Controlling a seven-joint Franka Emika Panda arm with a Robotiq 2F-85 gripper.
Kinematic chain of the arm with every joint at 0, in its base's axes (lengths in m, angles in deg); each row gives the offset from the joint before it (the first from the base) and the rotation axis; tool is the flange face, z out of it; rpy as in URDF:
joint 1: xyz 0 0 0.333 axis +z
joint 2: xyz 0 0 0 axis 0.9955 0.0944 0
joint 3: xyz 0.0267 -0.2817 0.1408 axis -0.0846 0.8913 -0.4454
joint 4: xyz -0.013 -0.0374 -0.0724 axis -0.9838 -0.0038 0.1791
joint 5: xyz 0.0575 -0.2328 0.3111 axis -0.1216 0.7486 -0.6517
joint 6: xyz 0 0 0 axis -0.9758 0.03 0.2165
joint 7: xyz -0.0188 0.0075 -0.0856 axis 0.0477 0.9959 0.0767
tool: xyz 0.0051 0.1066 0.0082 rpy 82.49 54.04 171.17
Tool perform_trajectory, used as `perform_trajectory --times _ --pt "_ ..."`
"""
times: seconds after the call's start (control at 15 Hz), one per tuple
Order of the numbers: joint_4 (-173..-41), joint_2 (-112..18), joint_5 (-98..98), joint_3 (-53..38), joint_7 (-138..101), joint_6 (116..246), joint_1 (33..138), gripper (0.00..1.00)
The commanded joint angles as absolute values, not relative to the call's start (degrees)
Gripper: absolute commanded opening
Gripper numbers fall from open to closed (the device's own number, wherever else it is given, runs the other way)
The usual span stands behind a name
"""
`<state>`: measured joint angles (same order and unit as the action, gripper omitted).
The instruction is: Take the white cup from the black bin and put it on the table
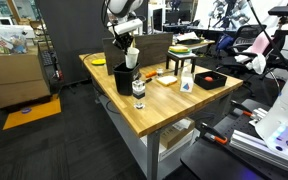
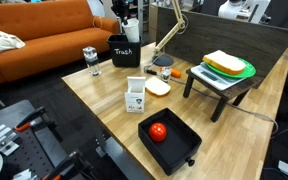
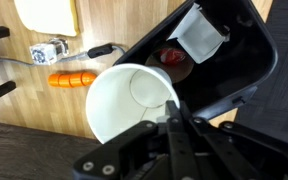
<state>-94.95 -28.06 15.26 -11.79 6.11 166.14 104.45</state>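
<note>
My gripper [image 3: 172,110] is shut on the rim of the white cup [image 3: 129,100], which I see from above with its mouth open and empty. In an exterior view the gripper [image 1: 131,48] holds the cup [image 1: 132,60] just above the top of the black bin [image 1: 123,78], near the table's [image 1: 164,115] left edge. In the other exterior view the cup [image 2: 131,29] hangs over the bin [image 2: 125,52], which is labelled "Trash". In the wrist view the bin [image 3: 234,75] lies below the cup and holds white paper [image 3: 199,35] and a dark red thing [image 3: 172,58].
A clear glass jar [image 1: 138,90] stands beside the bin toward the table edge. A white carton [image 1: 187,82], a black tray with a red object [image 1: 209,80] and a small stand [image 2: 222,82] share the table. An orange carrot-like item [image 3: 69,80] lies near the bin.
</note>
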Motion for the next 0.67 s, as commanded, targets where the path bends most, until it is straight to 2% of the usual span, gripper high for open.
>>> perform_trajectory --times 0.0,0.6 --pt "-97.0 -31.3 17.8 -10.0 10.4 167.2 106.8 0.01" --pt "-100.9 -37.4 22.7 -10.6 23.1 164.2 109.1 0.01"
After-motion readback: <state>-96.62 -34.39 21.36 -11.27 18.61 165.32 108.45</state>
